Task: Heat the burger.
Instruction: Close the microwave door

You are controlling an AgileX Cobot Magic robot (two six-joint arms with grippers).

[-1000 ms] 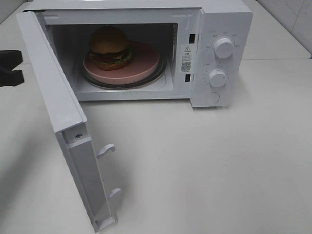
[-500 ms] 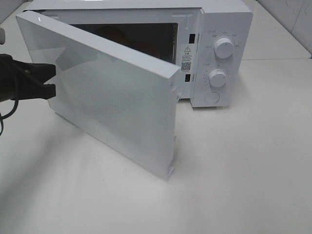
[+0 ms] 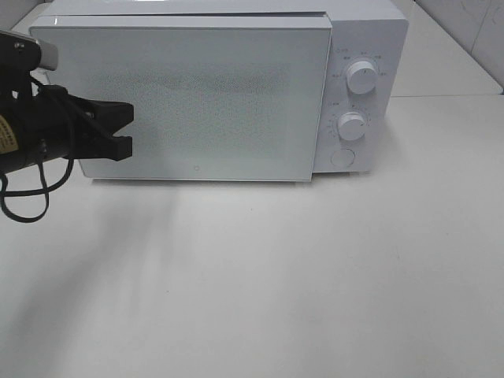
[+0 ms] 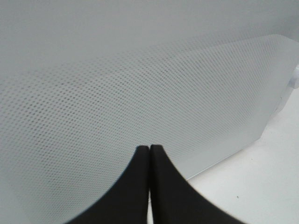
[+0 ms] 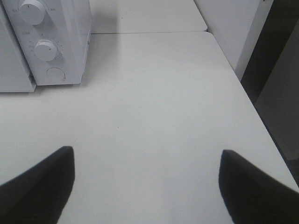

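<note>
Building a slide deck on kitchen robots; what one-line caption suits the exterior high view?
Left gripper, jaws shut, at the front of the door of the white microwave, which looks closed.

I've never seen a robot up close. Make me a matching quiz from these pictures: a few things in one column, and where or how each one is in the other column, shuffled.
Things:
1. microwave door
2. left claw
3. right claw
4. upper dial

Place or state:
A. wide open above the table
B. right of the door, above the lower dial
C. closed over the oven's front
D. shut, tips pointing at the door

Pairs: 1-C, 2-D, 3-A, 4-B
</note>
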